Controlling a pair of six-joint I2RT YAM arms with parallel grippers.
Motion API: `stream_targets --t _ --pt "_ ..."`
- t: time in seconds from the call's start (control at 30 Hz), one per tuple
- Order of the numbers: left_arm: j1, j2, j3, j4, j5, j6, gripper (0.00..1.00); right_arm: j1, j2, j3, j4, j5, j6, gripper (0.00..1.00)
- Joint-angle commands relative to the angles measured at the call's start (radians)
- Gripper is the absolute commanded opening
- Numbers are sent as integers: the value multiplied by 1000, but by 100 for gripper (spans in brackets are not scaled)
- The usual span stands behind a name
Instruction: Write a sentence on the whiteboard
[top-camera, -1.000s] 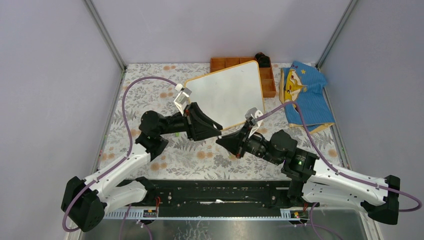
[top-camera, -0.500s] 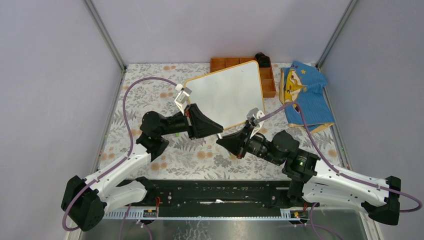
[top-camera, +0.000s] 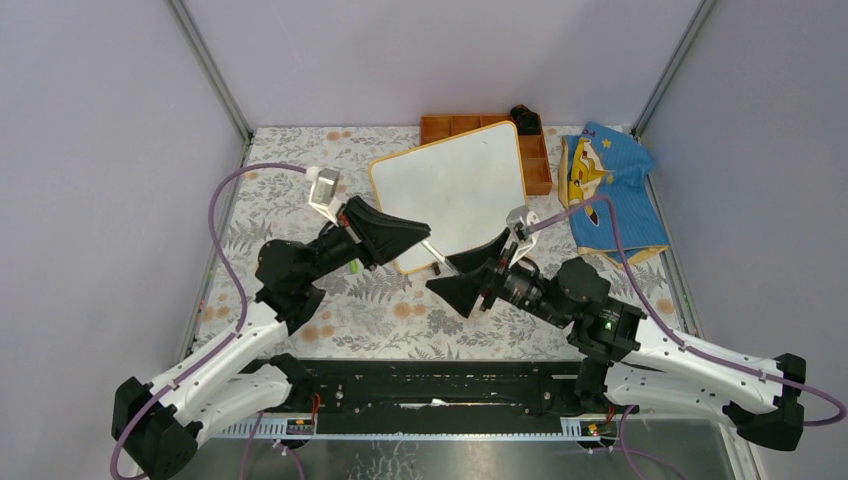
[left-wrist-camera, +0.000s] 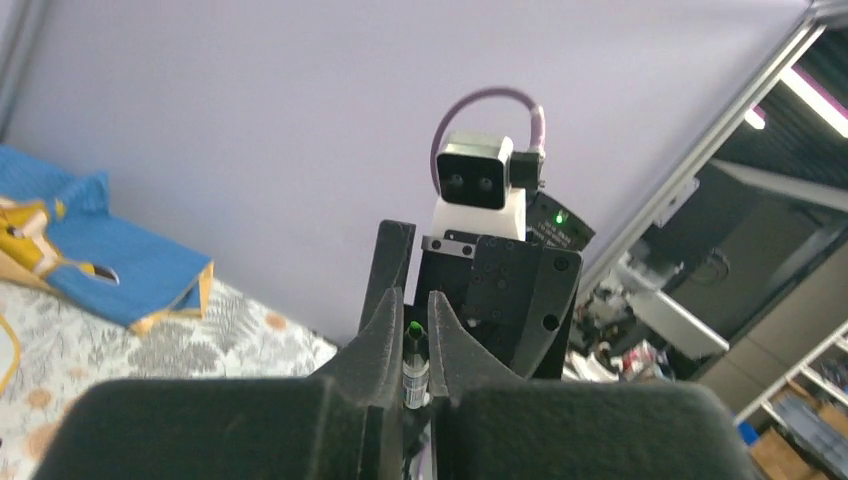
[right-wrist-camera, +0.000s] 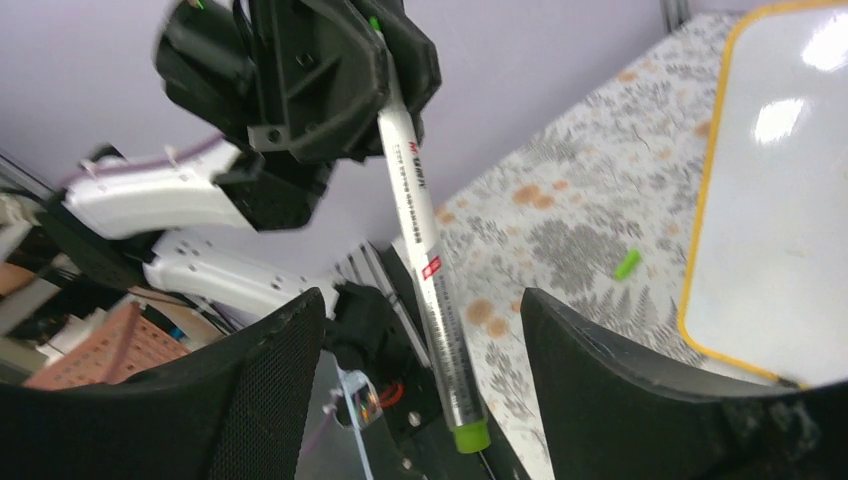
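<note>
The whiteboard (top-camera: 450, 190) lies tilted at the back middle of the table, and its white face (right-wrist-camera: 780, 190) looks blank; no sentence shows on it. My left gripper (top-camera: 425, 233) (left-wrist-camera: 414, 300) is shut on a white marker (right-wrist-camera: 420, 210) with a green end (left-wrist-camera: 413, 328). The marker's long body hangs down between the fingers of my right gripper (right-wrist-camera: 425, 300) without touching either. My right gripper (top-camera: 455, 272) stands wide open just right of the left one, at the board's near corner.
A loose green cap (right-wrist-camera: 627, 264) (top-camera: 353, 267) lies on the floral tablecloth left of the board. An orange compartment tray (top-camera: 445, 125) sits behind the board, with a black object (top-camera: 525, 117) at its right end. A blue cloth bag (top-camera: 610, 185) lies at the back right.
My left gripper closed on the marker, then my right gripper opened and let it go. The left arm rose a little with the marker.
</note>
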Motion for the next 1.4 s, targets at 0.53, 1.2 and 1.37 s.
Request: stream_targets --t 0.53,1.2,1.37 --pt "-27 -99 -94 267 -584 -257 0 -247 241 178 537 -270 420 65" --pt "-57 -107 -53 117 -694 -200 0 -246 318 305 384 -307 328 45" --pt "-73 -98 -43 101 -703 -180 0 -246 324 329 335 -303 301 39"
